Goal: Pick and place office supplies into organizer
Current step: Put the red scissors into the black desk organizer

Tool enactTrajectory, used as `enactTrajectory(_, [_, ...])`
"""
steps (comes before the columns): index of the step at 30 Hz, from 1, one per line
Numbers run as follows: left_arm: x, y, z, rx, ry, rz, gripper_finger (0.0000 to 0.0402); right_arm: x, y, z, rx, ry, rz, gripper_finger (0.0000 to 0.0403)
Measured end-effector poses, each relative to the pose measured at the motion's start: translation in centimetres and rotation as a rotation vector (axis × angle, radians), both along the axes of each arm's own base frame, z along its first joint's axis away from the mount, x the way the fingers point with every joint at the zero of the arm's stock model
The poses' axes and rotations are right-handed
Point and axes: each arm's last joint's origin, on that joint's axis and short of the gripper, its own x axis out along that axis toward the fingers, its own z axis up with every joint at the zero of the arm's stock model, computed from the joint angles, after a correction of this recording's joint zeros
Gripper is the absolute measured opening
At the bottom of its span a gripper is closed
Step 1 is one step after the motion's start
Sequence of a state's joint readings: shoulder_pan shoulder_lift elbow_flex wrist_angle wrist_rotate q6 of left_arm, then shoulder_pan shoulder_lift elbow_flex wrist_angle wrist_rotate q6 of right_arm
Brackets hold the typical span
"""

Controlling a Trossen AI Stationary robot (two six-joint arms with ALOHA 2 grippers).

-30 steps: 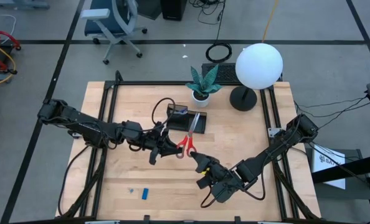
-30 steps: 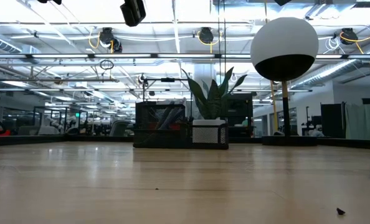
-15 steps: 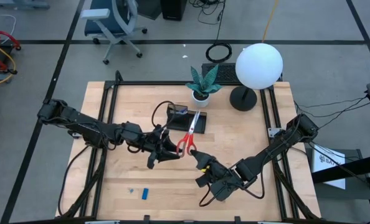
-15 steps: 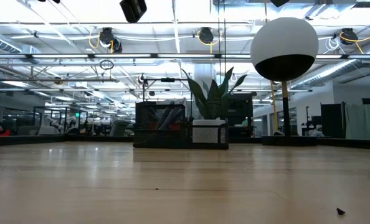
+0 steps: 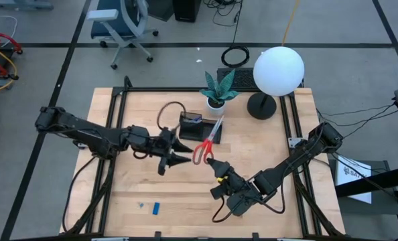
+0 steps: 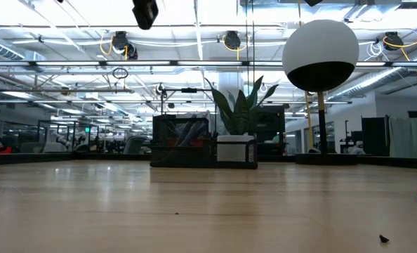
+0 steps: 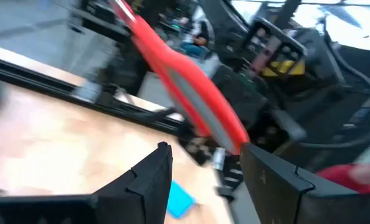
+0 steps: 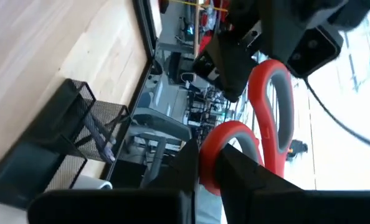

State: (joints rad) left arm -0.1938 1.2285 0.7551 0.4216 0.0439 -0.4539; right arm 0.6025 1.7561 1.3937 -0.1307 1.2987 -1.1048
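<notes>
**Scissors held above the worktop by the right pincer**

The right pincer (image 5: 210, 163) was closed on one red handle loop of the scissors (image 5: 208, 139), just in front of the organizer (image 5: 200, 128); in the right wrist view, its dark fingers (image 8: 235, 171) clamped that loop, with the scissors (image 8: 269, 124) rising beyond. The blades slanted up and over the organizer's right end. The left pincer (image 5: 183, 152) stood with its jaws parted and empty, just left of the red handles; its wrist view showed the scissors (image 7: 191, 93) beyond the gap between its fingers (image 7: 151, 177). The organizer, holding dark pens, sat near the centre of the worktop (image 5: 266, 144). A small blue eraser-like piece (image 5: 156, 208) lay well in front of the organizer, towards the left.
</notes>
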Motion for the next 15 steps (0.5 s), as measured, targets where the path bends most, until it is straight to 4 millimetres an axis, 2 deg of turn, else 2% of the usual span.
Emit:
enactTrajectory(8, [-2.9, 1.3, 1.9, 0.193, 0.004, 0.215, 0.0195, 0.8, -1.2, 0.0, 0.158, -0.117, -0.036, 0.0030])
enactTrajectory(15, [-4.7, 2.1, 2.9, 0.346, 0.002, 0.350, 0.0195, 1.8, -4.3, 1.0, 0.384, -0.216, -0.037, 0.0029])
